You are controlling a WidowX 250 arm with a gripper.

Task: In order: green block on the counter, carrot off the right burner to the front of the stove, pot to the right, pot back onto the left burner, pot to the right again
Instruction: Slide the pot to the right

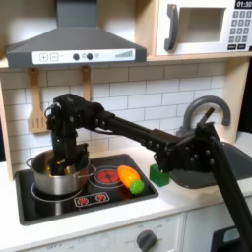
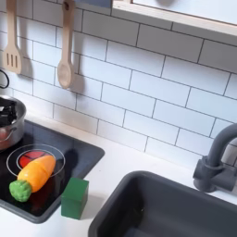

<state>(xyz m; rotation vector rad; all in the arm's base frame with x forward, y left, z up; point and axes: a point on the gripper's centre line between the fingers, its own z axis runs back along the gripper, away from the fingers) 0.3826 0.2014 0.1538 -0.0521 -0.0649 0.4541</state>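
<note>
Shiny steel pot [image 1: 57, 174], glossy black stove [image 1: 98, 197], smooth off-white counter [image 2: 139, 159].

Carrot [image 1: 130, 177] on the burner, green block [image 1: 159, 177] just beside, pot [image 1: 56, 173] opposite.

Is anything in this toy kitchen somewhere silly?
Yes. The carrot lies straight on a red burner ring of the stove, with no pan under it. The green block stands just beside the stove's edge, on the counter. The claw reaches into the pot.
</note>
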